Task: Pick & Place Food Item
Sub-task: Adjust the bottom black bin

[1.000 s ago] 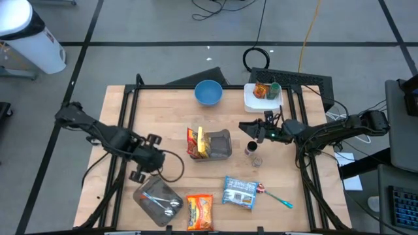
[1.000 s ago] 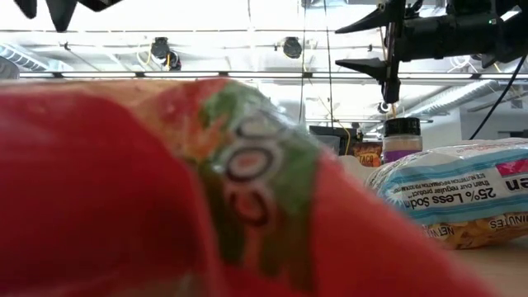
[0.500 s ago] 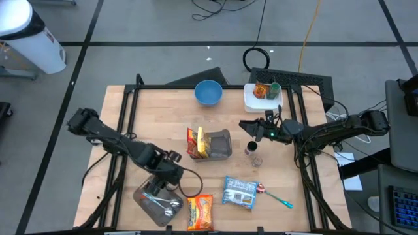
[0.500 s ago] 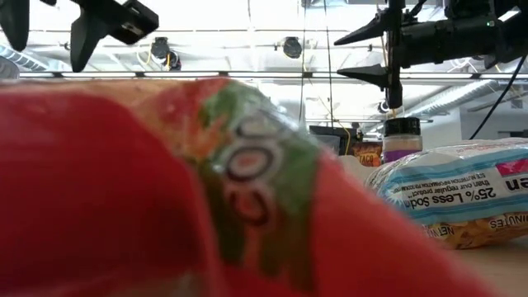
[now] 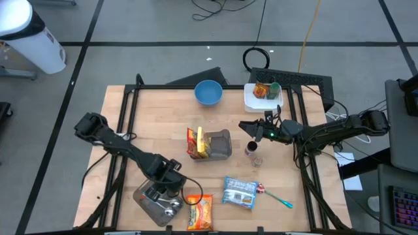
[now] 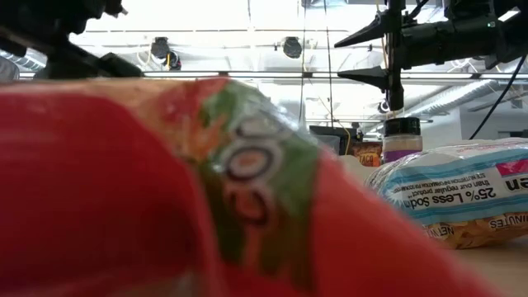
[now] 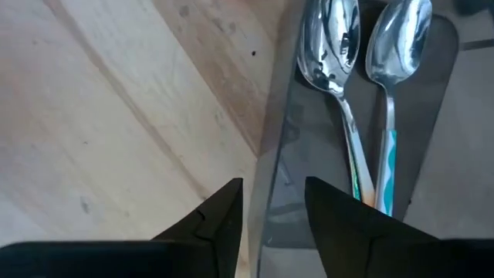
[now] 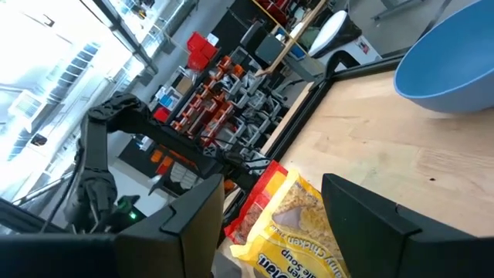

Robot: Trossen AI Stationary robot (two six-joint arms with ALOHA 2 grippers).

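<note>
The left gripper (image 5: 171,187), jaws a narrow gap apart and empty, hangs over the near-left corner of the table (image 5: 144,124) at the edge of the tray (image 5: 145,198) with two spoons (image 7: 343,93), with the red snack bag (image 5: 200,211) just beside it at three o'clock. That bag looks light, soft and crinkly with slick film, so I'd pinch it at a crimped end seam, not the puffy middle. It lies close to the front edge, tray at nine o'clock, blue packet (image 5: 240,193) at three, open board toward twelve, while the right gripper (image 5: 244,128) waits well open above a small jar (image 5: 250,151).
</note>
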